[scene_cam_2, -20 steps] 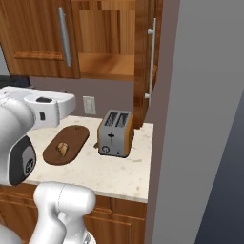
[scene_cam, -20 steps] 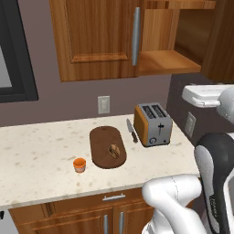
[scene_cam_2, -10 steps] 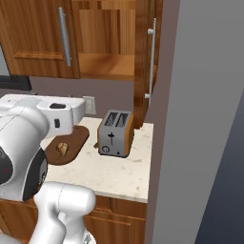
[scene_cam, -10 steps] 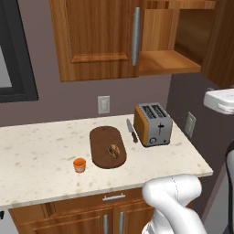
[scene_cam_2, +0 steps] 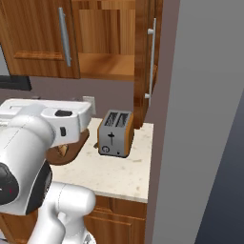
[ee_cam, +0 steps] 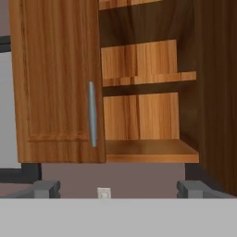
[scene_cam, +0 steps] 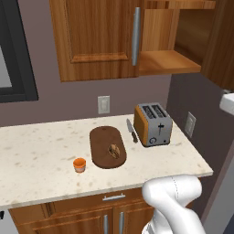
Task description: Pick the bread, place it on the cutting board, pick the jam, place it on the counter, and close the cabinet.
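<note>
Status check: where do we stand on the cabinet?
Fingers open, holding nothing. Bread on the cutting board, jam on the counter. Cabinet right door open, shelves bare; nothing in the way.

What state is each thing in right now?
bread: lying on the cutting board.
jam: upright on the counter, beside the board.
cabinet: right door swung open, left door shut, shelves bare.
gripper: open, facing the cabinet.
</note>
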